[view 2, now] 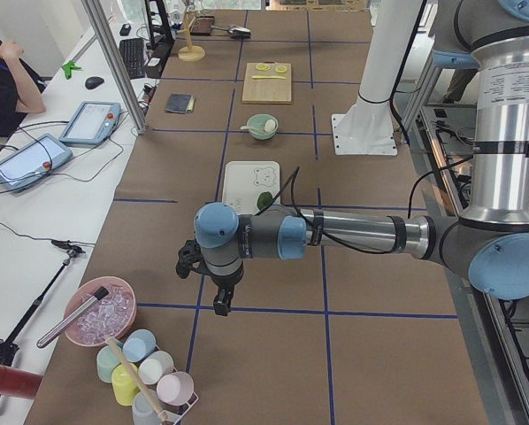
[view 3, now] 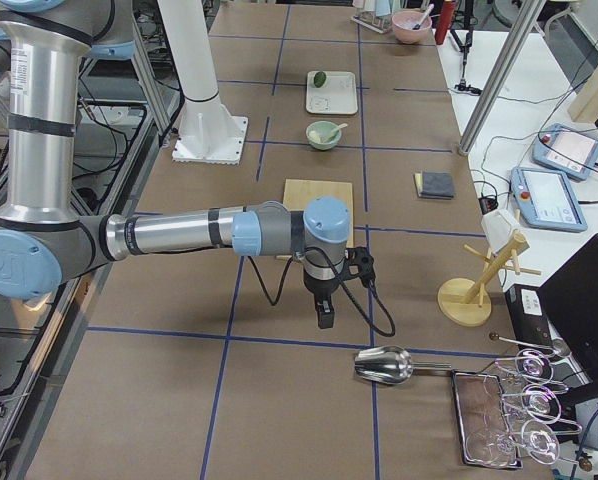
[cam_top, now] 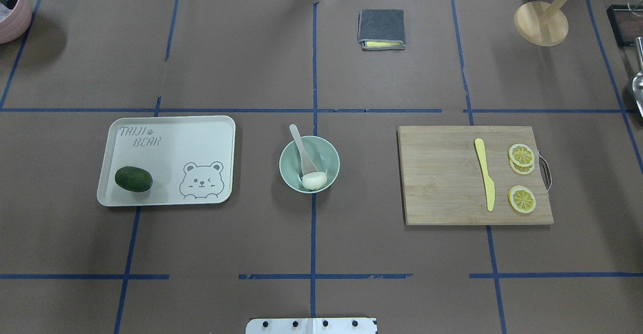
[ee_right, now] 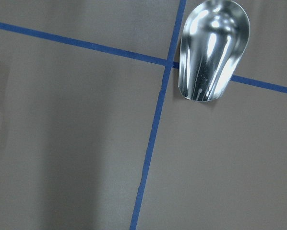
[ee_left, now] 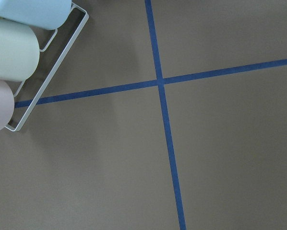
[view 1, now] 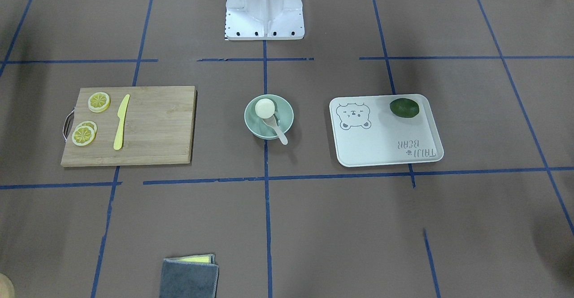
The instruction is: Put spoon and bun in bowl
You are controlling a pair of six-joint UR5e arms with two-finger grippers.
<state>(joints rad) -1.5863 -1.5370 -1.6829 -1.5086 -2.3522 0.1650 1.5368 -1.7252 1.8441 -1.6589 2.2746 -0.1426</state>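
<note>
The mint-green bowl point(cam_top: 331, 162) stands at the table's middle, also in the front view point(view 1: 283, 119). The white bun point(cam_top: 314, 181) lies inside it at the near rim point(view 1: 264, 108). The off-white spoon point(cam_top: 301, 145) rests in the bowl with its handle over the far rim point(view 1: 279, 132). My left gripper point(view 2: 218, 305) hangs over the table's left end, far from the bowl. My right gripper point(view 3: 325, 316) hangs over the right end. They show only in the side views, so I cannot tell if they are open or shut.
A white bear-print tray point(cam_top: 201, 138) with a dark green avocado point(cam_top: 133, 179) lies left of the bowl. A wooden cutting board point(cam_top: 442, 173) with a yellow knife point(cam_top: 485, 181) and lemon slices point(cam_top: 521, 154) lies right. A folded grey cloth point(cam_top: 381, 28) lies beyond. A metal scoop point(ee_right: 213, 50) and cups point(ee_left: 11, 55) are at the ends.
</note>
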